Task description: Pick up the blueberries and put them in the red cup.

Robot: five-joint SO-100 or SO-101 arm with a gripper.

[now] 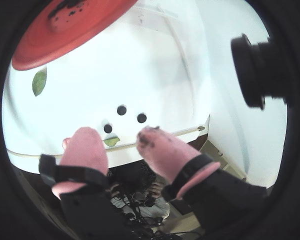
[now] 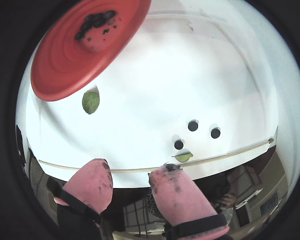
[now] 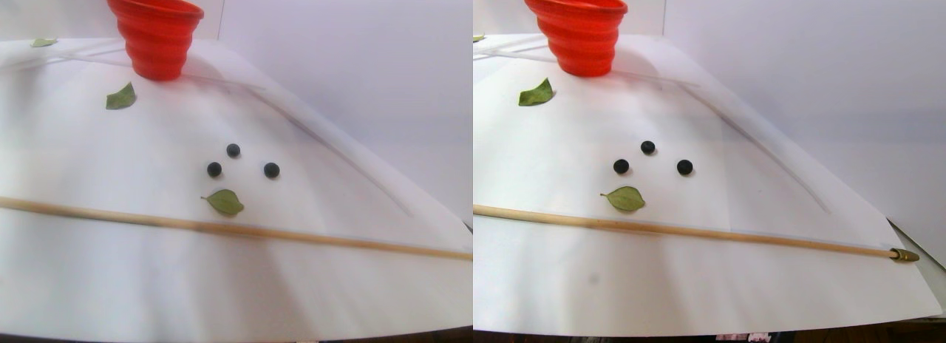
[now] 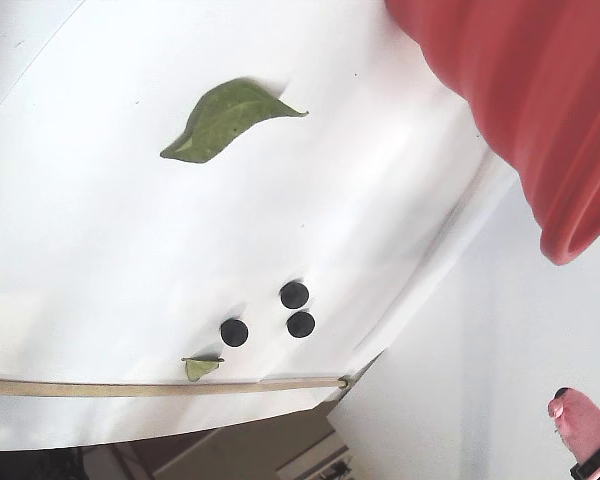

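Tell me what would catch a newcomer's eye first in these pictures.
The big ribbed red plastic cup stands out at the far end of the white sheet in the stereo pair view. Three small round near-black blueberries lie loosely clustered mid-sheet, beside a green leaf near a thin wooden stick. In a wrist view, the pink-tipped black gripper hangs open and empty.

Bright, overexposed whites — fisheye-vignetted edges

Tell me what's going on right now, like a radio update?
Gripper open, empty, short of the wooden stick. Three blueberries loose on white sheet, more already in red cup. Small leaf lies beside nearest berry.
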